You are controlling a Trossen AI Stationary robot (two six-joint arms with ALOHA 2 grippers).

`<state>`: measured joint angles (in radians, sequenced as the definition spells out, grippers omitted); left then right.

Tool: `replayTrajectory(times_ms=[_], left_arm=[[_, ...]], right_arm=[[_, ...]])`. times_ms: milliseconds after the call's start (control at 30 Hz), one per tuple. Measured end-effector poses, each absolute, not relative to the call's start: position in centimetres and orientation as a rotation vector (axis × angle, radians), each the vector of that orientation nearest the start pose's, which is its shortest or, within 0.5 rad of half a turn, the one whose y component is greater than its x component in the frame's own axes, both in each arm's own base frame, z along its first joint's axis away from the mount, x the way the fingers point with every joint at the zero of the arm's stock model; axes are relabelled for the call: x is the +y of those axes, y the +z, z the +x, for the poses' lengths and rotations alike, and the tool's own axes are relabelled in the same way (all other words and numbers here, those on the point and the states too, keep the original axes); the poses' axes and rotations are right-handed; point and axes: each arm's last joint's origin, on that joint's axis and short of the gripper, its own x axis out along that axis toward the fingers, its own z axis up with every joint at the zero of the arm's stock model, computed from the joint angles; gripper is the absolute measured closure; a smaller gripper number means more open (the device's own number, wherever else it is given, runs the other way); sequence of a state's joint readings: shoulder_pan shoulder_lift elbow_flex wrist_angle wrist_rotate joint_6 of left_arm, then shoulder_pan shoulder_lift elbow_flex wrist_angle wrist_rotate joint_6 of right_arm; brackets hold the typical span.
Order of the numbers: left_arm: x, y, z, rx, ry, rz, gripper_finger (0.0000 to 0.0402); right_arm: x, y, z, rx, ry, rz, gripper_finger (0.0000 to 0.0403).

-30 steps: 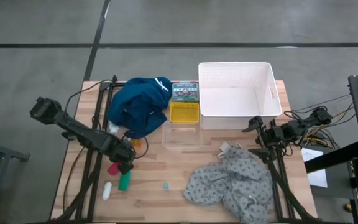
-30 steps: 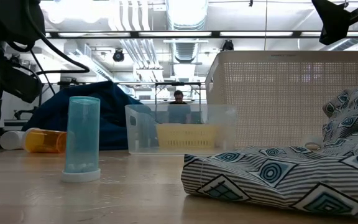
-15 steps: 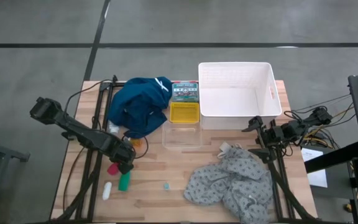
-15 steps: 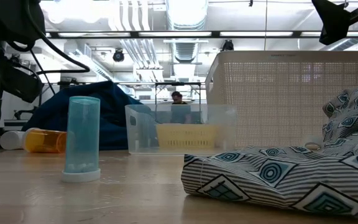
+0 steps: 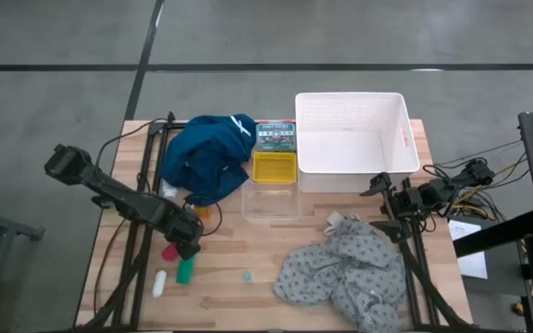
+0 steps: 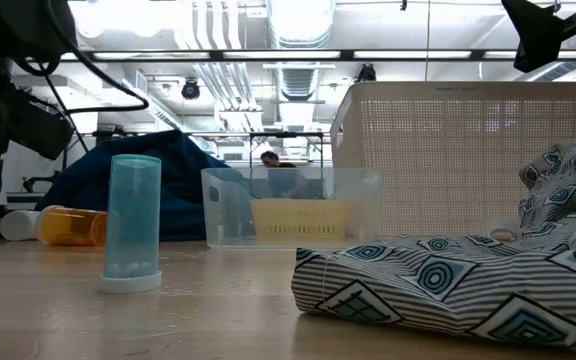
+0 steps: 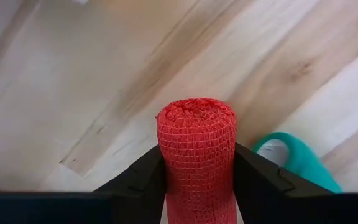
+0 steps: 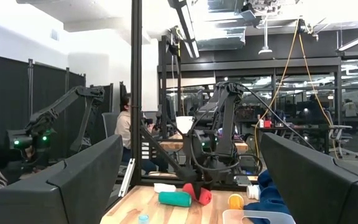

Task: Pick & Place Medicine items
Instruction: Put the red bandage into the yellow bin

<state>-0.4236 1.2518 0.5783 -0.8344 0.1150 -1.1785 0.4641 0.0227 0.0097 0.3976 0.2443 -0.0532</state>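
While left tool (image 7: 197, 186) grips red tube (image 7: 197, 149), green tube (image 7: 300, 162) beside, right tool (image 8: 185, 186) open.

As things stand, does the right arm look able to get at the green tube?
Probably not easily. The green tube lies at the table's left side, beside the left pincer, which grips the red tube. The right pincer waits open by the white basket.

- even, bright overhead light on the surface (image 5: 248, 296), shadows faint
- ceiling strip lights (image 6: 298, 54) glare in the low view
- green tube (image 7: 300, 160) soft-edged beside the sharper red tube (image 7: 196, 149)
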Motion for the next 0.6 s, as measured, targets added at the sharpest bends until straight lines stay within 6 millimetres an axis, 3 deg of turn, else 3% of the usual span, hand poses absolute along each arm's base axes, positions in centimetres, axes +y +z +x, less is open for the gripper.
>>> replayTrajectory(times_ms=[600], left_arm=[[-8.2, 20.1, 18.7, 1.318, 0.335, -0.503, 0.0244]], right_arm=[[3.4, 20.2, 8.4, -0.366, 0.207, 0.081, 0.0023]])
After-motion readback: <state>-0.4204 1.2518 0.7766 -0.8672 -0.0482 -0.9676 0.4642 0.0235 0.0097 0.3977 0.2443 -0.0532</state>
